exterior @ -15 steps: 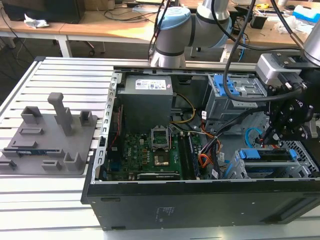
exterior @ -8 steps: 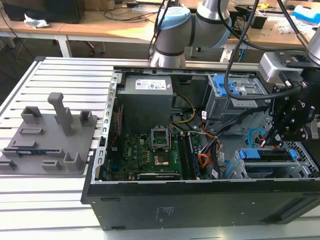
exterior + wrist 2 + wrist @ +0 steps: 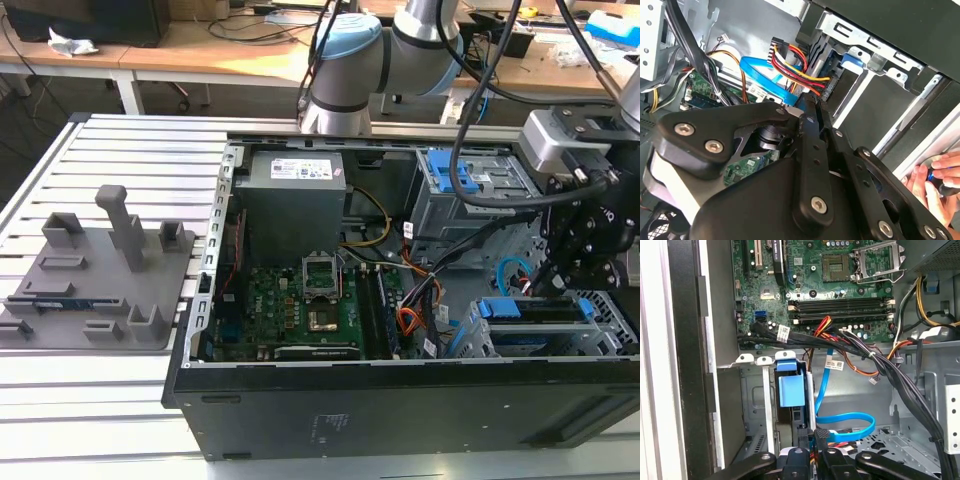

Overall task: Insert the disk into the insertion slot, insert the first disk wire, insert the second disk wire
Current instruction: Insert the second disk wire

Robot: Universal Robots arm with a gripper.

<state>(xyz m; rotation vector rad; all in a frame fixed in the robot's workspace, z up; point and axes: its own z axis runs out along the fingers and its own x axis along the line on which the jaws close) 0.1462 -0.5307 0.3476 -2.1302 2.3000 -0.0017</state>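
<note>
Disk (image 3: pixel 530 310) in its bright blue carrier sits inside the insertion slot (image 3: pixel 608 312), the low perforated cage at the near corner of the open computer case (image 3: pixel 400 405), on the exterior view's right. In the first wrist view the carrier's blue tab (image 3: pixel 789 390) stands out from the bay.

Against the disk's end, the first disk wire (image 3: pixel 795 62), a red, orange and black bundle, reaches its small black plug, which lies against the drive's edge in the second wrist view. Just beside it the second disk wire (image 3: pixel 850 417) arches in a light-blue loop and ends in a dark plug right at the fingertips.

Over the slot hangs the gripper (image 3: pixel 555 280), its fingers drawn narrow onto that dark plug (image 3: pixel 812 440).

Farther back in the case stands the taller cage with the blue latch (image 3: pixel 450 170). To the exterior view's left lie the green motherboard (image 3: pixel 300 300) and the grey power supply (image 3: pixel 295 195). The case rests on a slotted metal table (image 3: pixel 130 140), where a grey fixture (image 3: pixel 100 270) lies well apart on the exterior view's left. A person's hand (image 3: pixel 935 175) shows just outside the case wall.
</note>
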